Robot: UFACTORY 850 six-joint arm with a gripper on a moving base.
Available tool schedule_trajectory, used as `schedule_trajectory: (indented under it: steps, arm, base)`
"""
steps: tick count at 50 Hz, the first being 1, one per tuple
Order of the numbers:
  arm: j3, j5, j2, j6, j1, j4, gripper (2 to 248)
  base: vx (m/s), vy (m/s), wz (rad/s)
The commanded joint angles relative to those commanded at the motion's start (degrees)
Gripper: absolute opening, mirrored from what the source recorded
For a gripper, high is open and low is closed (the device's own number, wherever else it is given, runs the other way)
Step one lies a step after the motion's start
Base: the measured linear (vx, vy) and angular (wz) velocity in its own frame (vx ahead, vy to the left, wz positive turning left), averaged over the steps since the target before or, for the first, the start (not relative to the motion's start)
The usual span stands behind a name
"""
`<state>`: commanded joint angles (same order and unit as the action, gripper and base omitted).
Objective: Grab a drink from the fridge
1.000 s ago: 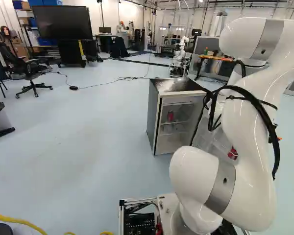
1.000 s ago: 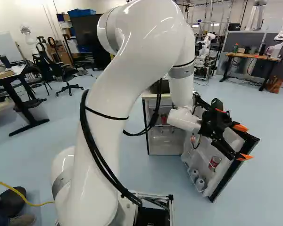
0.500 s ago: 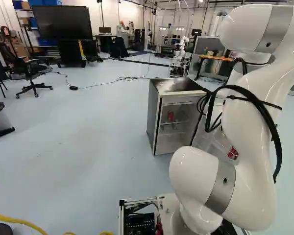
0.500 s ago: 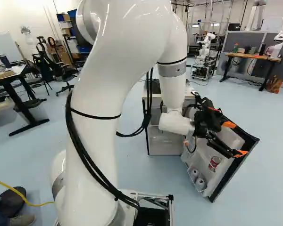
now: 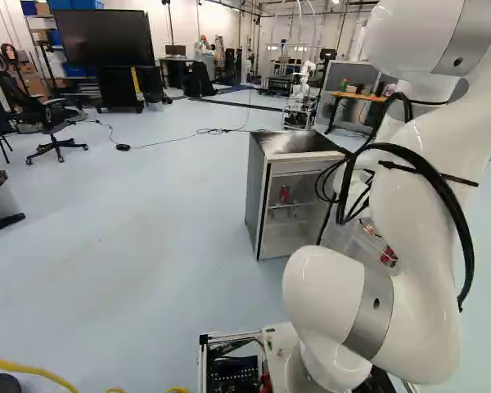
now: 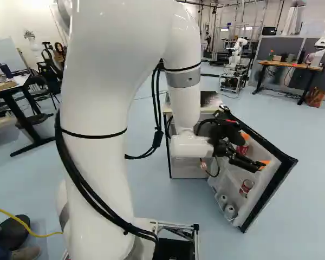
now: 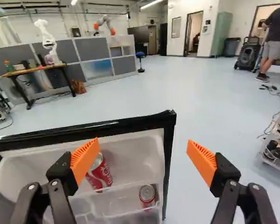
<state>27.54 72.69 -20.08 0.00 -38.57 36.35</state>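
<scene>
Gripper (image 7: 143, 159)'s spread wide, lined up astride the fridge door (image 7: 168, 154)'s free edge, w/ the upper Coke can (image 7: 101, 175) approx. upright but off-ctr toward the hinge.

We see a smooth, glossy shell on the white arm (image 6: 111, 65), broken by a satin, metallic-looking band (image 5: 369, 323), and a shiny metal-looking fridge top (image 5: 299, 142). We find glossy black door trim (image 7: 98, 128), smooth, translucent plastic bins (image 7: 133, 158), shiny metal cans (image 7: 101, 173), ribbed, matt orange pads (image 7: 84, 159) and a smooth floor (image 7: 214, 112) with a soft sheen.
</scene>
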Motion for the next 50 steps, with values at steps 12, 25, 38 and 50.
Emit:
schedule_trajectory:
  steps: [12, 25, 38, 50]
  arm:
    - [-3.4, 0.0, 2.7, 0.0, 1.7, -7.2, 247]
    - [-6.5, 0.0, 5.1, 0.0, 3.9, -15.1, 247]
    - [-7.9, 0.0, 6.3, 0.0, 5.5, -22.9, 247]
    - [-7.7, 0.0, 4.9, 0.0, 5.7, -30.1, 247]
  base:
    - [0.000, 0.000, 0.000]
    - [0.000, 0.000, 0.000]
    - [0.000, 0.000, 0.000]
    - [0.000, 0.000, 0.000]
